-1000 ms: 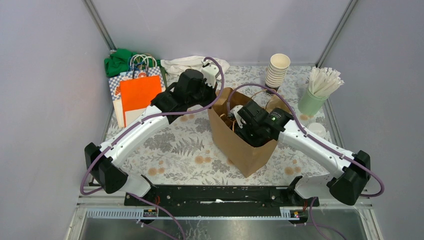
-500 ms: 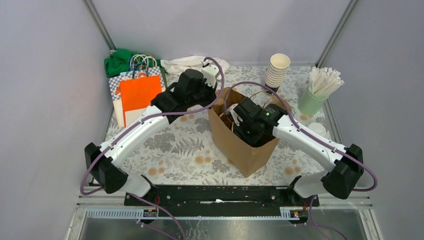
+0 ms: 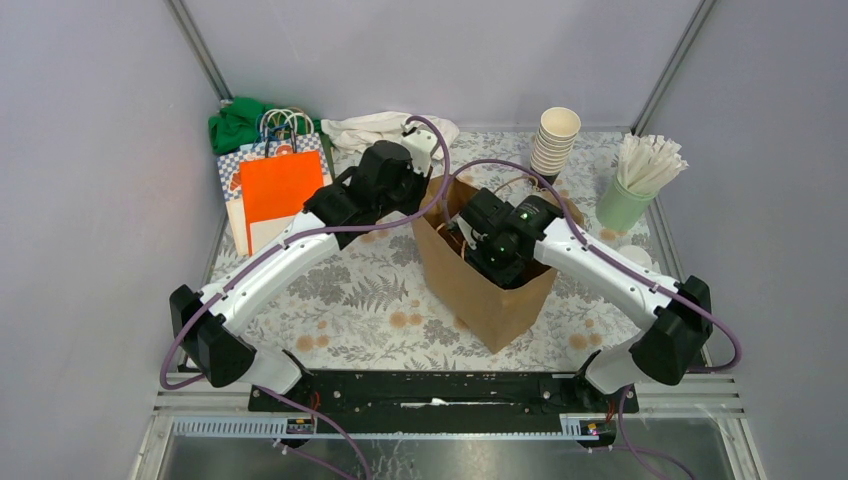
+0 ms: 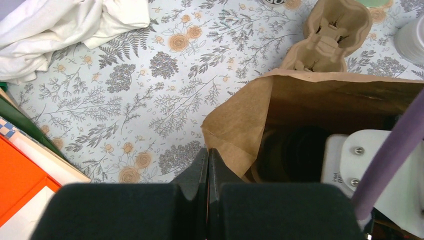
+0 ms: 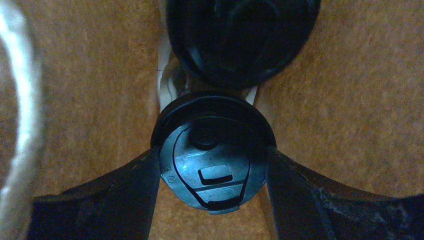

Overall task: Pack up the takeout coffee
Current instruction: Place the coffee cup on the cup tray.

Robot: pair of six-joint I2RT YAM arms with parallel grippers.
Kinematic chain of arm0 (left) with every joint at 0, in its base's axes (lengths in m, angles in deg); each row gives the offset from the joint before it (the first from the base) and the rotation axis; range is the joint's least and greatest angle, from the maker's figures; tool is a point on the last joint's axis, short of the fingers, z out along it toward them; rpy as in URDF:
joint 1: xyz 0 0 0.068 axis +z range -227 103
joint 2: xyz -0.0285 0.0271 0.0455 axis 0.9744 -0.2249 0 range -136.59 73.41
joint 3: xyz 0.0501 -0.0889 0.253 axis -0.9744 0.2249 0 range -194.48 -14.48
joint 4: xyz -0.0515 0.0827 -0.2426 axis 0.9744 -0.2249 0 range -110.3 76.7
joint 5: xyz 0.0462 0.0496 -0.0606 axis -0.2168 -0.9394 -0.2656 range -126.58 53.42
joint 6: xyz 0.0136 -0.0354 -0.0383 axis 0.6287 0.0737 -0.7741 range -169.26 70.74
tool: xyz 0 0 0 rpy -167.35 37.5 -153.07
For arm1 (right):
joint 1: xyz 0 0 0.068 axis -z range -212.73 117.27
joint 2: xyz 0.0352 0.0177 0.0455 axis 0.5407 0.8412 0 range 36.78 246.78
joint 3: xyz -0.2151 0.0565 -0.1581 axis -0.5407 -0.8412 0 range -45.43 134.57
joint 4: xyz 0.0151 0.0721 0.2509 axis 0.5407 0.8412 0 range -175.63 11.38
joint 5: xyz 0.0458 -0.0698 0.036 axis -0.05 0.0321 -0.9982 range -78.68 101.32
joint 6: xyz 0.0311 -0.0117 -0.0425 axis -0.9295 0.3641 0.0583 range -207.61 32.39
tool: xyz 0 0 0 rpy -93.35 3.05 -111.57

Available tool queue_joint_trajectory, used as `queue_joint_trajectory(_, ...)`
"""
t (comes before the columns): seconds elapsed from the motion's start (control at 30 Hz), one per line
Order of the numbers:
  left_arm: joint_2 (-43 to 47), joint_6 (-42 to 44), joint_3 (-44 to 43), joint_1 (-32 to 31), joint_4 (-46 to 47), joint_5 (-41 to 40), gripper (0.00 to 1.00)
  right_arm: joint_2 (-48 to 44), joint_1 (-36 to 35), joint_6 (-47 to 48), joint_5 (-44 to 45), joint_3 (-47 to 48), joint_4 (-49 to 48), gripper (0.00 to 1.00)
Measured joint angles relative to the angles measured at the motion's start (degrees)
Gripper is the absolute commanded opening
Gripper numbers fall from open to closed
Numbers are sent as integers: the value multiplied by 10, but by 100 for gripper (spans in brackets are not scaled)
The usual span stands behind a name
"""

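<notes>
My right hand (image 5: 212, 156) is deep in the paper bag (image 3: 478, 292), clenched on a lidded coffee cup (image 5: 212, 172), with a second lidded cup (image 5: 240, 35) just beyond it inside. My left hand (image 4: 207, 161) pinches the bag's rim; I judge only setting down and release remain.

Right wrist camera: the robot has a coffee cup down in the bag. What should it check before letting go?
1. Right gripper holds cup: ok, both fingers touch its sides.
2. Lid on: ok.
3. Room beside second cup: cannot tell, the lids look very close.
4. Cup resting on bag floor: cannot tell, hidden under it.
5. Bag upright and open: ok.
6. Left gripper holding bag rim: cannot tell; it is shut at the rim.
</notes>
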Motion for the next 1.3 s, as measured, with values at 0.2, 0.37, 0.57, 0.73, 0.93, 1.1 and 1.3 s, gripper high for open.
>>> queue_joint_trajectory(0.2, 0, 1, 0, 0, 0, -19, 0, 5, 0, -2, 3, 36, 43, 26)
queue_joint_trajectory(0.37, 0, 3, -3, 0, -1, -30, 0, 5, 0, -2, 9, 63, 68, 26)
queue_joint_trajectory(0.57, 0, 6, -9, 0, -3, -33, 0, 5, 1, -2, 9, 80, 83, 26)
queue_joint_trajectory(0.73, 0, 10, -10, 0, -5, -36, 0, 5, 1, -4, 8, 76, 81, 26)
queue_joint_trajectory(0.93, 0, 21, -17, 0, -8, -44, 0, 10, 1, -6, 6, 57, 75, 25)
queue_joint_trajectory(1.1, 0, 30, -25, 0, -15, -61, 0, 17, 1, -9, -3, 35, 45, 26)
queue_joint_trajectory(1.3, 0, 33, -25, 0, -17, -68, 0, 17, 1, -10, -3, 17, 18, 26)
